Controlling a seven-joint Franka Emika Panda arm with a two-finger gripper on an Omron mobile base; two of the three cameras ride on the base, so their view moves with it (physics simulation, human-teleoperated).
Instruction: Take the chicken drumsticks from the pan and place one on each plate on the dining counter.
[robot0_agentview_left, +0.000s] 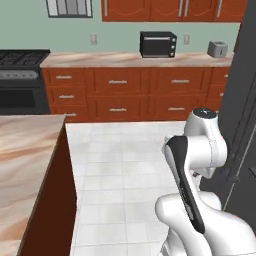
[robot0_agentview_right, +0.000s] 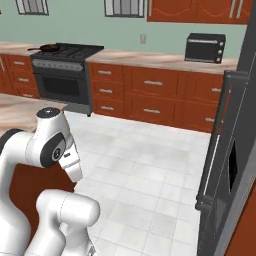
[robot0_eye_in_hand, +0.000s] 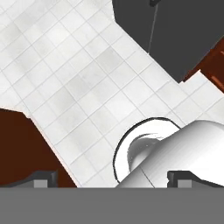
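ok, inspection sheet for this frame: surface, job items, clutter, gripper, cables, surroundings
Surface: dining counter, bare marble part showing at left.
Job's things: pan on the stove across the kitchen; what it holds is too small to tell.
Clutter: nothing seen.
Grippers: gripper open, fingers wide apart, over white floor tiles, holding nothing.
Cables: nothing seen.
Surroundings: toaster oven, toaster on wall counter; dark fridge at right.

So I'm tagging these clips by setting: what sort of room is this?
A home kitchen, rendered: a black stove with a pan on top, red-brown drawers under a long counter, and a toaster oven against the wall.
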